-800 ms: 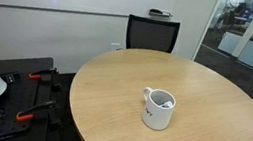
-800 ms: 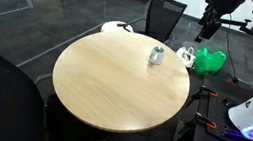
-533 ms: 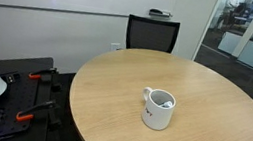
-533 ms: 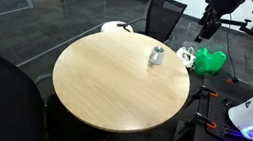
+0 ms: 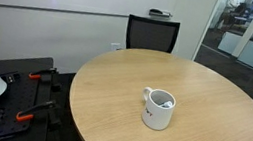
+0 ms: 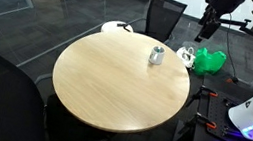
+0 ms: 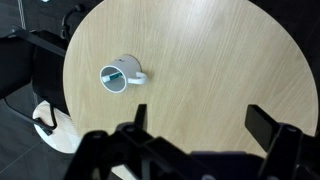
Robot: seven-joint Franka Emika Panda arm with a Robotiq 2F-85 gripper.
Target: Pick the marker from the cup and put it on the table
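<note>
1. Standing upright on the round wood-look surface (image 5: 114,89), the white cup (image 5: 158,109) shows in both exterior views, its handle turned sideways.
2. The marker (image 7: 114,74) lies inside the cup, leaning across its opening; the wrist view shows it as a thin greenish line.
3. The fingers (image 7: 268,125) are spread wide and hold nothing, high above the surface and well apart from the cup.
4. A black chair (image 5: 152,32) stands just beyond the surface's far rim.

Table (image 5: 124,85) smooth wood-look top, faint sheen; cup (image 5: 157,114) glossy white ceramic; floor (image 6: 64,16) dark, matte.
</note>
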